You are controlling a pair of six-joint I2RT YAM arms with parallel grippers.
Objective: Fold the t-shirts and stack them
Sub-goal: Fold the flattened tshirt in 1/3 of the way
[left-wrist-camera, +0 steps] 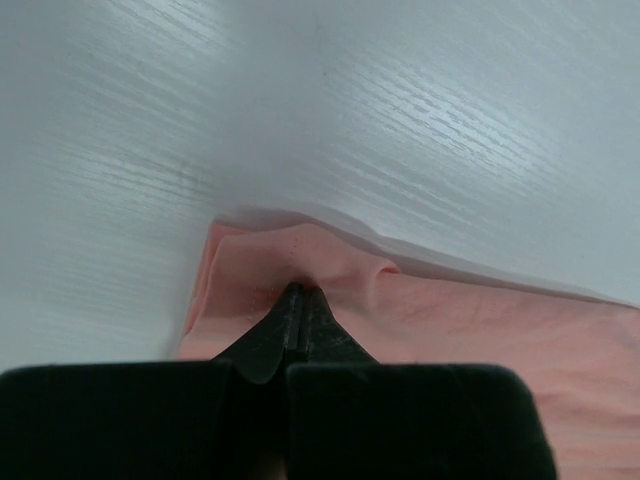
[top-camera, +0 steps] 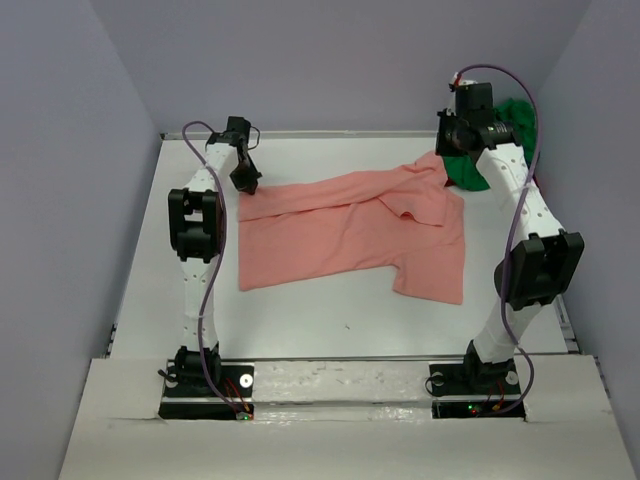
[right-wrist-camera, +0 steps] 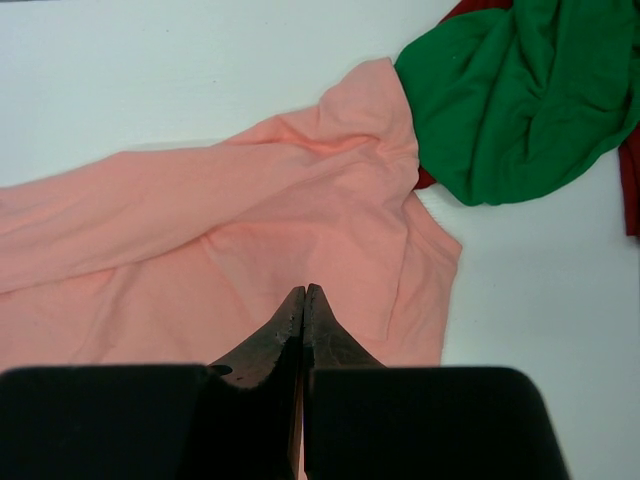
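The salmon pink t-shirt (top-camera: 350, 235) lies spread across the middle of the table, with one sleeve folded over near the back right. My left gripper (top-camera: 246, 183) is at its far left corner, shut on a puckered bit of the pink cloth (left-wrist-camera: 340, 265), which bunches round the left gripper's (left-wrist-camera: 298, 288) tips. The right gripper (top-camera: 446, 150) hangs over the shirt's far right part with its jaws shut; in the right wrist view the right gripper (right-wrist-camera: 304, 290) is above the flat pink cloth (right-wrist-camera: 250, 210), apparently holding nothing. The green t-shirt (right-wrist-camera: 520, 90) lies crumpled beside the pink sleeve at the back right (top-camera: 517, 115).
A dark red cloth (right-wrist-camera: 631, 185) peeks out from under the green t-shirt. Grey walls close in the white table (top-camera: 330, 325) on the left, back and right. Both arm bases stand at the near edge.
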